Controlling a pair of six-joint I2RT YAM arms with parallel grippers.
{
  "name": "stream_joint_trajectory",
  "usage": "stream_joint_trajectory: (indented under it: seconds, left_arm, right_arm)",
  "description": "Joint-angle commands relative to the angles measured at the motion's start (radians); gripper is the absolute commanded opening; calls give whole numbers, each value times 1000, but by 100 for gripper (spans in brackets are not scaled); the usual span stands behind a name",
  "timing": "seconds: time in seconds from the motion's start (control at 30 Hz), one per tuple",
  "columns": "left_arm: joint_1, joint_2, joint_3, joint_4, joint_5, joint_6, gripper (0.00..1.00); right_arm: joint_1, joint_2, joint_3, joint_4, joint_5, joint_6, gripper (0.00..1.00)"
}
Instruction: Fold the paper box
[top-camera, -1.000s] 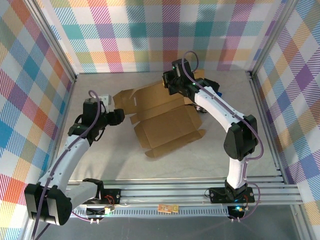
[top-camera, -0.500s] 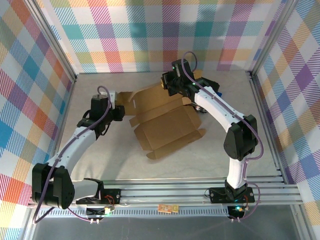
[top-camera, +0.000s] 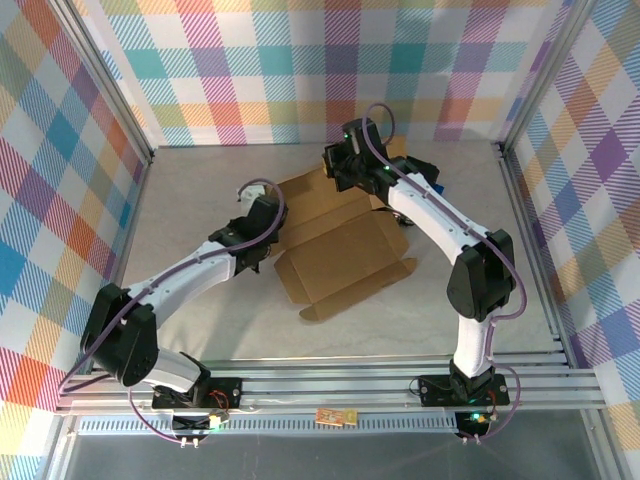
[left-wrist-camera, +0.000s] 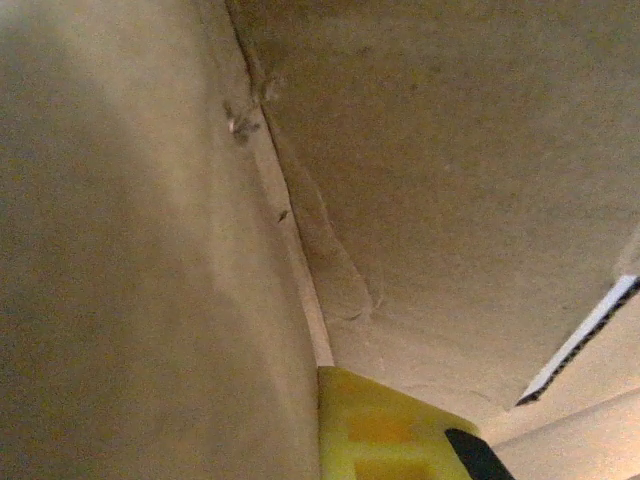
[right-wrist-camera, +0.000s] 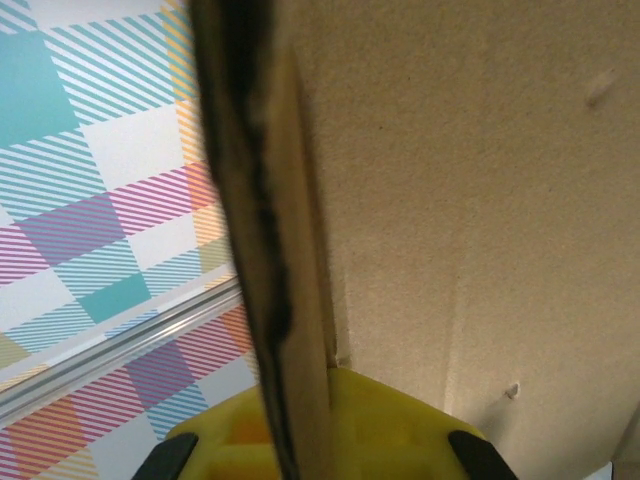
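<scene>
The paper box (top-camera: 345, 250) is a brown die-cut cardboard sheet lying opened out in the middle of the table, with low flaps raised along its near panel. My left gripper (top-camera: 263, 212) is at the sheet's left edge. In the left wrist view cardboard (left-wrist-camera: 420, 150) sits close up against the lens, a fold running down to my yellow finger (left-wrist-camera: 385, 435), and the jaws are shut on a flap. My right gripper (top-camera: 350, 168) is at the sheet's far edge. There a cardboard edge (right-wrist-camera: 260, 250) stands pinched between the yellow fingers (right-wrist-camera: 400, 430), so it is shut on the paper box.
A dark object with a blue part (top-camera: 420, 195) lies at the back right, mostly hidden under the right arm. Plaid walls enclose the table on three sides. An aluminium rail (top-camera: 330, 385) runs along the near edge by the arm bases.
My left arm has swung right from the table's left side to the box's left flaps, and its jaws have closed there. The left flaps have folded inward. The right arm has held still.
</scene>
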Motion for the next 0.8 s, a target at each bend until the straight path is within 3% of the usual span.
stream_joint_trajectory:
  seconds: [0.0, 0.07, 0.1, 0.2, 0.27, 0.4, 0.53, 0.77]
  left_arm:
    - [-9, -30, 27, -58, -119, -82, 21]
    - [5, -82, 20, -41, -66, -62, 51]
    - [17, -125, 11, -31, -13, -50, 61]
    - [54, -293, -31, -34, 130, -22, 74]
    - [92, -428, -52, -100, 153, -36, 84]
    - [249, -638, -61, -307, 177, -94, 87]
    - [402, -699, -37, -467, 229, -141, 84]
    - [445, -743, 4, -604, 181, -168, 83]
  right_arm:
    - [16, 16, 34, 43, -4, 37, 0]
    - [14, 13, 29, 42, 3, 28, 0]
    - [13, 12, 25, 46, 2, 26, 0]
    - [13, 20, 18, 66, -19, 24, 0]
    - [15, 36, 31, 72, -45, 18, 0]
    - [58, 84, 79, 113, -57, 8, 0]
    - [122, 153, 141, 176, -44, 28, 0]
    - [206, 295, 320, 190, -18, 41, 0]
